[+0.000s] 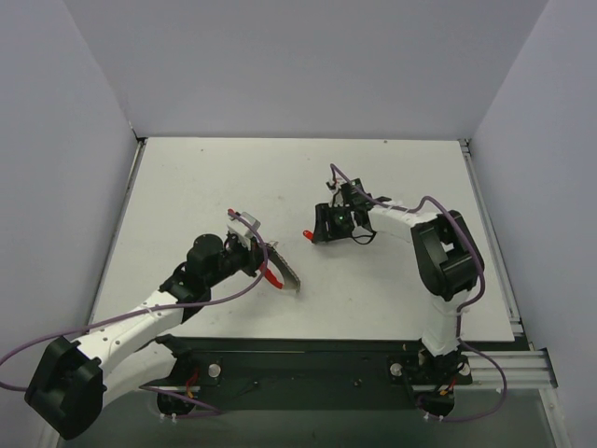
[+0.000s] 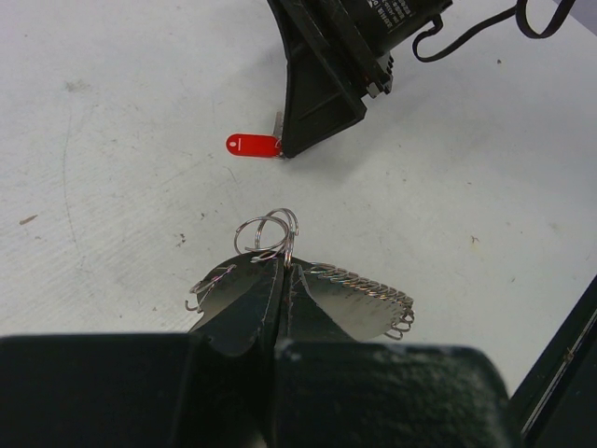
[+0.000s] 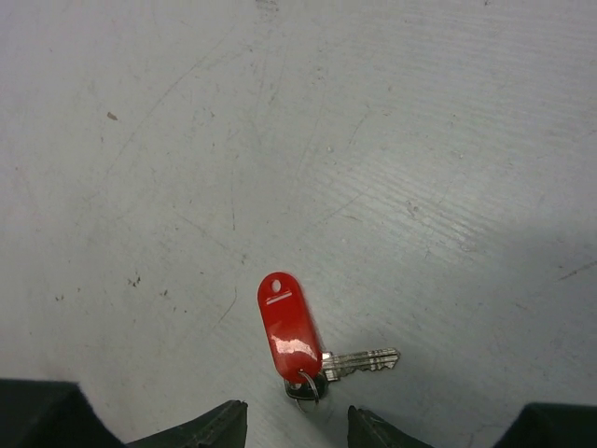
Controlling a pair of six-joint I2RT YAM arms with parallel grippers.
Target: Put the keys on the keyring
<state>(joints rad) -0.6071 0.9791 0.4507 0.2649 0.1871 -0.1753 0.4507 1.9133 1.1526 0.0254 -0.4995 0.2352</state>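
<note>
While the left gripper (image 2: 284, 266) is clamped shut on the keyring (image 2: 269, 231), whose small wire loops rise just past its fingertips and whose toothed grey edge fans out to either side, the right gripper (image 3: 298, 422) hangs low over the table (image 1: 205, 187) with its jaws parted and nothing held between them. The key (image 3: 291, 329), with its red tag and thin silver shaft, lies flat on the table just ahead of that gap, touching neither finger and apart from the keyring.
</note>
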